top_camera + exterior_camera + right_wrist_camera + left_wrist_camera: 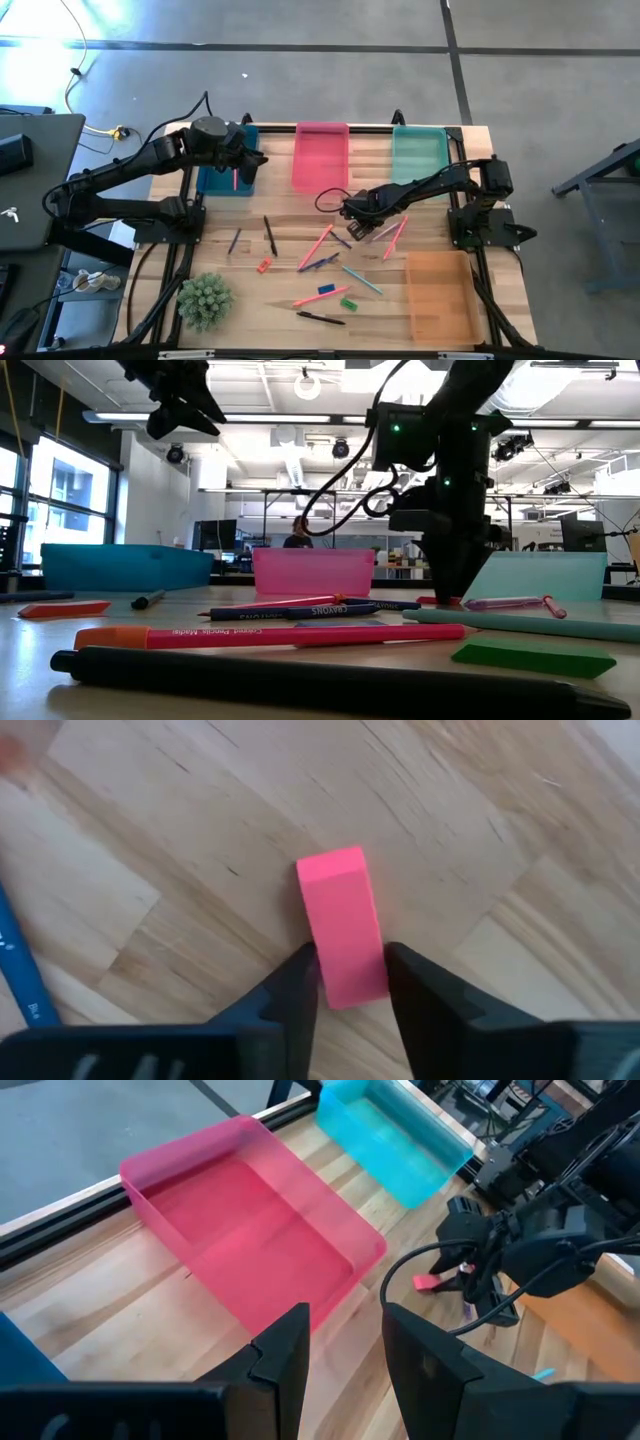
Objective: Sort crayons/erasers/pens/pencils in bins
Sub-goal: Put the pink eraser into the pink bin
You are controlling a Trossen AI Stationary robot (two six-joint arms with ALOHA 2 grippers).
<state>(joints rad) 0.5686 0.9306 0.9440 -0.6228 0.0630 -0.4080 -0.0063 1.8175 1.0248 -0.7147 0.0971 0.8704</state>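
My right gripper [350, 210] is down at the table's middle, shut on a pink eraser [340, 920] that lies flat on the wood. My left gripper [254, 160] is open and empty, raised above the right rim of the dark blue bin [225, 172], which holds a pink stick [235, 180]. The pink bin [320, 155] and the teal-green bin [420, 152] stand along the far edge. The orange bin [440, 295] stands at the near right. An orange eraser [264, 265], a blue eraser [326, 289] and a green eraser [348, 303] lie on the table. My right gripper pinches the pink eraser's two long sides [332, 968] between its two fingers, at the end nearer the gripper. The fingers come from above, pointing down, and lie across the eraser. The eraser's underside rests on the table.
Several pens, pencils and crayons lie scattered across the table's middle and near side, some close to my right gripper [396, 236]. A small green plant [205, 300] stands at the near left. A person shows far off in the room [297, 532].
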